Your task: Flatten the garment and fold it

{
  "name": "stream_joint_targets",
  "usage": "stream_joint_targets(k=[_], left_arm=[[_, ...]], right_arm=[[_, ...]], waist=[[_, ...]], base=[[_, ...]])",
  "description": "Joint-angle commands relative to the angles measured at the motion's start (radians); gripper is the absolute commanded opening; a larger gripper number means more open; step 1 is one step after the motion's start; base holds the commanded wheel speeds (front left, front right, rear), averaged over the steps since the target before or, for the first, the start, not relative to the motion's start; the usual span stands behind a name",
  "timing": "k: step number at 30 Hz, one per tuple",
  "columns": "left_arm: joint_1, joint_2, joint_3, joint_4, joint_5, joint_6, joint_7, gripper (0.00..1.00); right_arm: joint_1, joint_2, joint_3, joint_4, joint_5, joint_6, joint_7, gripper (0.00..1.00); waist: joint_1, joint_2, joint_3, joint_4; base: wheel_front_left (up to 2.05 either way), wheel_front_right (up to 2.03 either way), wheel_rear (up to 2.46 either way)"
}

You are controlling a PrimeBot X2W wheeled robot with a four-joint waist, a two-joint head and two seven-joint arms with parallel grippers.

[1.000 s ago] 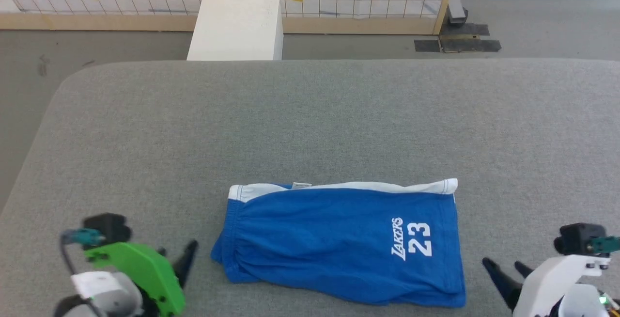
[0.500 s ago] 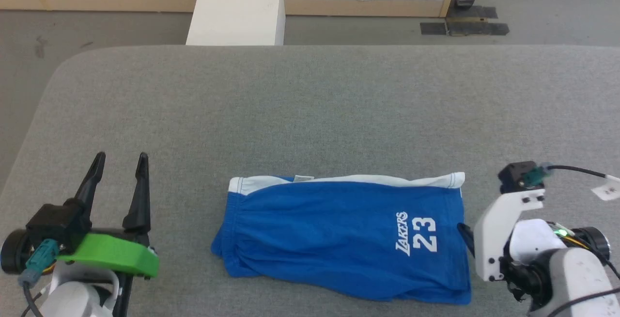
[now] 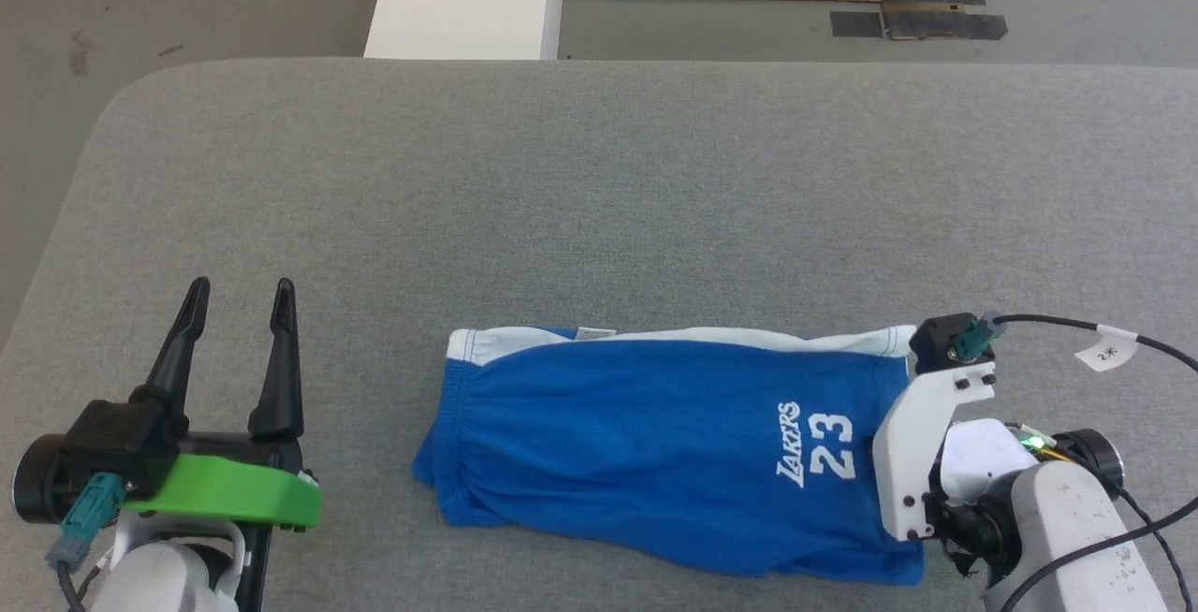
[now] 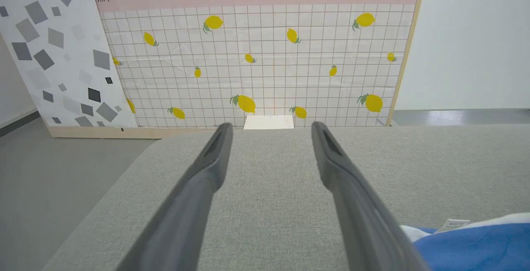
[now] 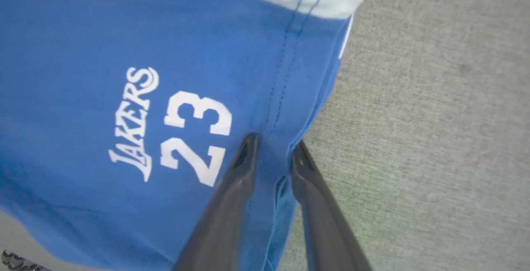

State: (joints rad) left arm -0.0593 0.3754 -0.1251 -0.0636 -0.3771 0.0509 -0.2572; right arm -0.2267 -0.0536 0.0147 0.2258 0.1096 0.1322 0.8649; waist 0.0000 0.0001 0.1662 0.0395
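Blue Lakers shorts [image 3: 655,444] lay long axis left–right. The right gripper [image 5: 274,142] straddled their hem [image 5: 308,76], grip unclear. The left gripper [image 3: 241,286] gaped, well apart.

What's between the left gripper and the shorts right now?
Just bare grey padded surface. The head view shows the left gripper, jaws open, apart from the shorts, with nothing lying in the stretch between them.

The head camera looks steeply down at the grey tabletop [image 3: 599,200] and the whole blue shorts [image 3: 655,444]. The left wrist camera sits low, facing level across the tabletop toward the lemon-print wall [image 4: 265,55], catching one shorts corner. The right wrist camera hangs close above the shorts' printed end, shared with the head view.
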Motion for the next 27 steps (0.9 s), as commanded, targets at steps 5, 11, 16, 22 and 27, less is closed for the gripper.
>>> stream_joint_targets(k=[5,11,16,22,27], left_arm=[[0.009,-0.031,0.032,0.017,0.042,-0.038,-0.004,1.0],[0.004,-0.056,0.05,0.041,0.06,-0.067,-0.004,1.0],[0.009,-0.073,0.061,0.059,0.073,-0.083,-0.004,1.0],[0.023,-0.096,0.068,0.066,0.084,-0.095,-0.004,1.0],[0.041,-0.105,0.076,0.058,0.096,-0.1,-0.004,1.0]], right_arm=[[-0.017,0.001,-0.092,0.005,-0.044,-0.002,-0.005,0.0],[-0.023,-0.048,-0.245,0.006,-0.11,-0.002,0.014,0.0],[-0.018,-0.076,-0.332,0.027,-0.163,-0.002,0.027,0.0],[0.023,-0.1,-0.27,-0.055,-0.134,-0.002,0.041,0.0],[0.089,-0.139,-0.12,-0.234,-0.055,-0.002,0.119,0.0]], waist=[[0.0,-0.0001,-0.007,-0.002],[0.0,-0.0001,-0.011,-0.004],[0.0,-0.0001,-0.028,-0.006],[0.0,-0.0001,-0.062,-0.005],[0.0,-0.0001,-0.086,-0.009]], base=[[0.0,0.0,0.0],[0.0,0.0,0.0],[0.0,0.0,0.0],[0.0,0.0,0.0],[0.0,0.0,0.0]])
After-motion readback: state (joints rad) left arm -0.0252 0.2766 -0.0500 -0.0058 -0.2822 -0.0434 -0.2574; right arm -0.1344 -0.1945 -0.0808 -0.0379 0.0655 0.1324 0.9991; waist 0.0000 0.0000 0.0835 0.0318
